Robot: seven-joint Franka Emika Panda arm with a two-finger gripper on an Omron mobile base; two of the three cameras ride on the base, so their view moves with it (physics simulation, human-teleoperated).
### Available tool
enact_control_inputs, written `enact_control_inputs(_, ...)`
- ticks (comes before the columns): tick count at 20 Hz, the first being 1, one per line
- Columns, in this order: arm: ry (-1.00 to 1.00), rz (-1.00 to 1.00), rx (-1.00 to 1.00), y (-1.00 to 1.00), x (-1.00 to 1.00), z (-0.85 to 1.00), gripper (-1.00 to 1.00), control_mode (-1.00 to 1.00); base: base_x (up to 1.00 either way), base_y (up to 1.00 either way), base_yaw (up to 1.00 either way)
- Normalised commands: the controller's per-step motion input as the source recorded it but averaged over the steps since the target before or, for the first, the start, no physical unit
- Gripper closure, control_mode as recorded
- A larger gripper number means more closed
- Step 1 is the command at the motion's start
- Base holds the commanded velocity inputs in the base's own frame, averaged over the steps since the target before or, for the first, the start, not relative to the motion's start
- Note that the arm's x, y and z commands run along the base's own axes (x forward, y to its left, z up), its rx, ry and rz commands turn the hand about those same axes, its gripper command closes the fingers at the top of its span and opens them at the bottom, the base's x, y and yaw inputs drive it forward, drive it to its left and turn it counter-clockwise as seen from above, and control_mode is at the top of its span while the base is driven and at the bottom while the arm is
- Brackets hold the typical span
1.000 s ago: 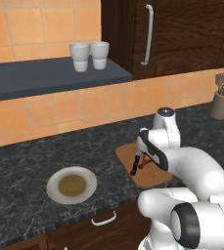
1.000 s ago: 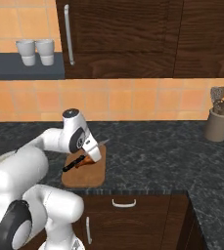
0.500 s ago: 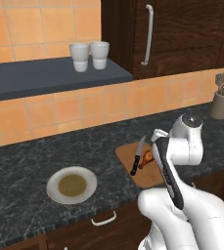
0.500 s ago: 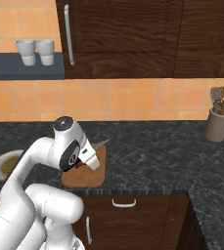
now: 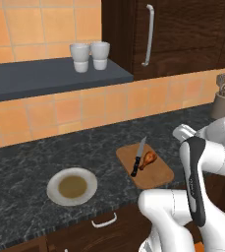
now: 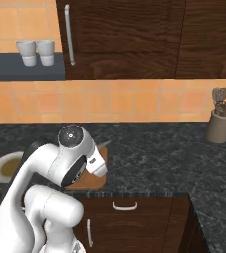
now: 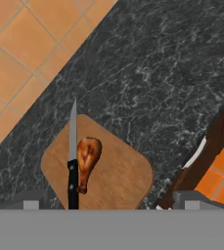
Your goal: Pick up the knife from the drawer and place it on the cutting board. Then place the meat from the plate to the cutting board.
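Knife (image 7: 73, 161) and meat (image 7: 87, 161) side by side on cutting board (image 7: 123, 173), below raised pincer (image 7: 106, 204), fingers spread, empty

Dark counter (image 5: 30, 162) bears cutting board (image 5: 155, 170), plate (image 5: 55, 194), seemingly flat

My white arm is folded back close to its base, elbow bent sharply, dark joints showing. The wrist is raised and angled downward. My gripper (image 7: 108, 206) shows just two small finger tips (image 7: 31, 205), set wide apart with nothing between them. Both tips hang free, touching nothing.
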Motion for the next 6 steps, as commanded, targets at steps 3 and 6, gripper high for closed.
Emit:
enact_control_inputs(3, -0.05, 0.02, 0.08, -0.24, -0.31, 0.59, -1.00, -1.00, 0.00, 0.00, 0.00)
enact_control_inputs(6, -0.06, 0.01, 0.06, -0.40, -0.25, 0.00, -1.00, -1.00, 0.00, 0.00, 0.00)
